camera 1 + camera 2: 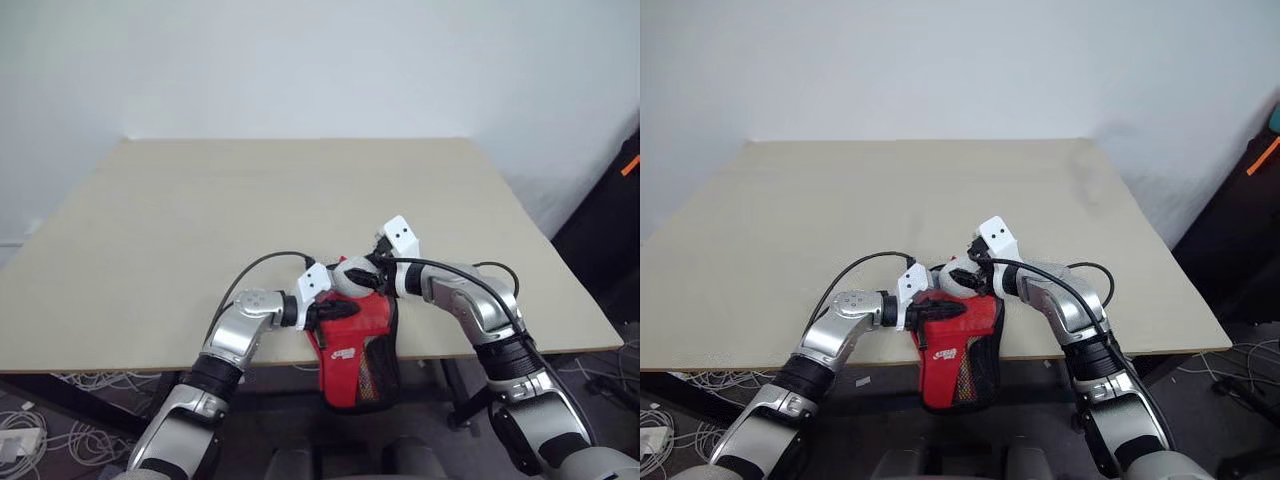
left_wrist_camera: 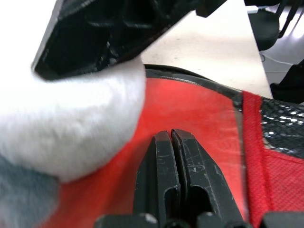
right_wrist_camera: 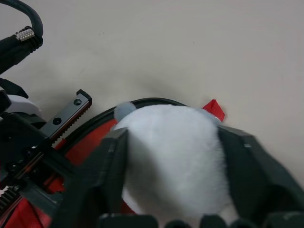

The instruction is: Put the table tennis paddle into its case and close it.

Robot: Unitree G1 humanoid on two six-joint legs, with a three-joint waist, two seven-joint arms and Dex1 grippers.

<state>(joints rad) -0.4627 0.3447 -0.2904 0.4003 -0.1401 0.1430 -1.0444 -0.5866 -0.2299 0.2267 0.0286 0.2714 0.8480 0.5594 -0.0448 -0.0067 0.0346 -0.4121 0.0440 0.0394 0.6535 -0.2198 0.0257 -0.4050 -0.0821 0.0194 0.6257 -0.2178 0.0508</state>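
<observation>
Between black gripper fingers point(image 3: 109, 175) sits a fluffy white lump point(image 3: 173, 156).

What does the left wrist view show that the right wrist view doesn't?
Left wrist: left end effector shut, against the red case, beside its black mesh pocket. Right wrist: right end effector clamped around the pale lump, red tab beyond it. Both: pale lump, case, table.
</observation>
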